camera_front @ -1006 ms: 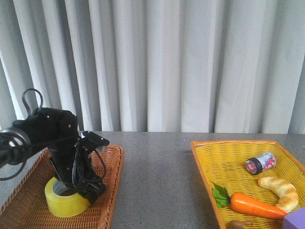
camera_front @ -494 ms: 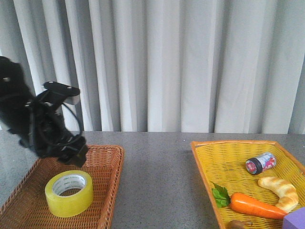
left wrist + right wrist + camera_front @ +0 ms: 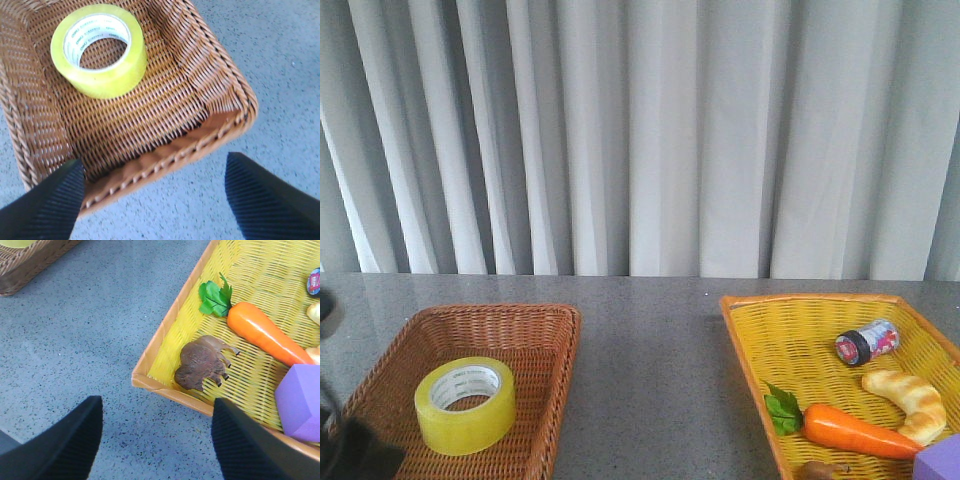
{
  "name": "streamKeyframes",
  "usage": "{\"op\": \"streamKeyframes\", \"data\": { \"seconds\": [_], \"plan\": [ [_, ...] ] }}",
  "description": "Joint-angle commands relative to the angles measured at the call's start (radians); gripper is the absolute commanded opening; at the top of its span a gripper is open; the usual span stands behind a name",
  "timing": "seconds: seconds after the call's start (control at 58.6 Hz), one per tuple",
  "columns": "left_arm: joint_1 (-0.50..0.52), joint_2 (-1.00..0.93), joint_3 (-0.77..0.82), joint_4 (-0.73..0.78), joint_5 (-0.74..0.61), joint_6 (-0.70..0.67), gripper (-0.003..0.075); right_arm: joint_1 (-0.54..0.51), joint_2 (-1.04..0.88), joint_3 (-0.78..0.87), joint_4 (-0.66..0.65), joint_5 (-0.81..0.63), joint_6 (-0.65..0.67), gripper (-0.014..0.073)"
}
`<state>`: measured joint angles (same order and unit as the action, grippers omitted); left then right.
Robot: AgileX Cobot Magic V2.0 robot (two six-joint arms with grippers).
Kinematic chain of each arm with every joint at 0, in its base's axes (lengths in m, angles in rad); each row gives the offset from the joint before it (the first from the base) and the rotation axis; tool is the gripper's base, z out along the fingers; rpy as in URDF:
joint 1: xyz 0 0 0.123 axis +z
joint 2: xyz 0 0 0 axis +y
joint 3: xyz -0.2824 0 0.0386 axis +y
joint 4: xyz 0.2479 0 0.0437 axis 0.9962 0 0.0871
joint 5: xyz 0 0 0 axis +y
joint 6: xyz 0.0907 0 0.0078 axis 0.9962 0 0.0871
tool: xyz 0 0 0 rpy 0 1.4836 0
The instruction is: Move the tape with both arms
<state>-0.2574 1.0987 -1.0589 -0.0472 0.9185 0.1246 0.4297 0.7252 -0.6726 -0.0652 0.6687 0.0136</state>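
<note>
The yellow tape roll [image 3: 465,404] with a white printed core lies flat in the brown wicker basket [image 3: 535,325] at the front left. It also shows in the left wrist view [image 3: 99,49], lying free. My left gripper [image 3: 152,197] is open and empty, above the table just outside the near end of the brown basket [image 3: 200,140], well back from the tape. Only a dark bit of the left arm [image 3: 350,450] shows in the front view. My right gripper [image 3: 155,442] is open and empty over the grey table, by the corner of the yellow basket [image 3: 165,345].
The yellow basket [image 3: 750,340] at the right holds a carrot [image 3: 855,432], a bread piece [image 3: 910,400], a small jar [image 3: 867,342], a purple block [image 3: 300,402] and a brown animal figure [image 3: 202,362]. Grey curtains hang behind the table. Grey tabletop [image 3: 650,380] lies between the baskets.
My left arm has let go of the tape, lifted away from the brown basket and pulled back to the lower left, almost out of the front view. The tape stays in the basket.
</note>
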Motion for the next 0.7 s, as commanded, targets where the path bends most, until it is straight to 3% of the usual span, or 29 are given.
{"op": "streamKeyframes", "data": {
  "seconds": [0.0, 0.341, 0.682],
  "plan": [
    [-0.003, -0.124, 0.088, -0.010, -0.140, -0.011, 0.0571, -0.005, -0.004, -0.025, -0.009, -0.068, -0.001, 0.0456],
    [-0.003, -0.411, 0.401, -0.011, -0.360, -0.037, 0.0545, -0.005, -0.004, -0.025, -0.009, -0.068, -0.001, 0.0456],
    [-0.003, -0.453, 0.452, -0.010, -0.383, -0.036, 0.0298, -0.005, -0.004, -0.025, -0.009, -0.068, -0.001, 0.0456]
  ]
}}
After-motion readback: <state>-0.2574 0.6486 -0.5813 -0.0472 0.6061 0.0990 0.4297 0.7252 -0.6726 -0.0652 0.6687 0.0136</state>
